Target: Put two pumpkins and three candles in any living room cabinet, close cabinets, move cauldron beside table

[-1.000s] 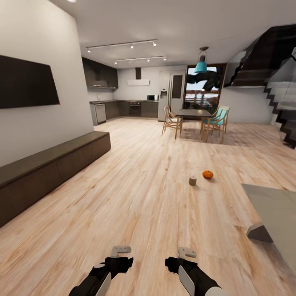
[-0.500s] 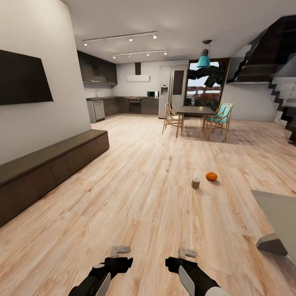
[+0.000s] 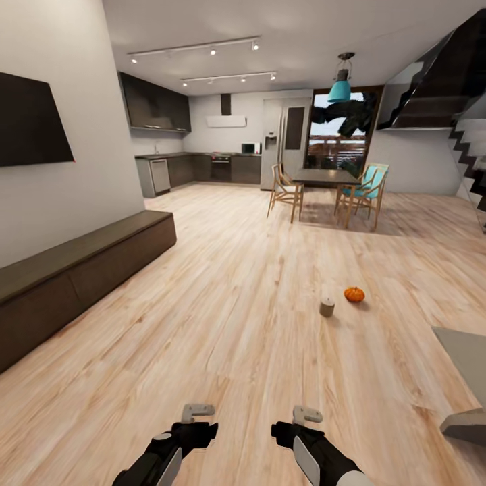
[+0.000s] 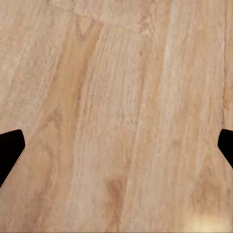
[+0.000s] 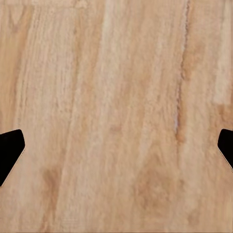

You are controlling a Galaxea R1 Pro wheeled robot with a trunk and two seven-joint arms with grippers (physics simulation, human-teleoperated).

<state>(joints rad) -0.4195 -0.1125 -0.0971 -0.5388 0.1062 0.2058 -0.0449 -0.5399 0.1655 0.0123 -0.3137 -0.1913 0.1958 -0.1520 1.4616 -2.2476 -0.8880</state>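
Note:
One small orange pumpkin lies on the wood floor ahead and to the right, with a short beige candle standing just beside it on its near left. The long, low dark brown cabinet runs along the left wall, its fronts shut. My left gripper and right gripper hang low at the near edge of the head view, far short of both things. In the wrist views the left gripper and right gripper stand open over bare floorboards, holding nothing.
The corner of a low grey table juts in at the near right. A dining table with chairs stands farther back, the dark kitchen cupboards behind it. A staircase rises at the right; a dark screen hangs on the left wall.
The whole view has shifted as the camera moved: pumpkin and candle sit lower and further right in the picture, and less of the grey table shows. Both arms keep their pose.

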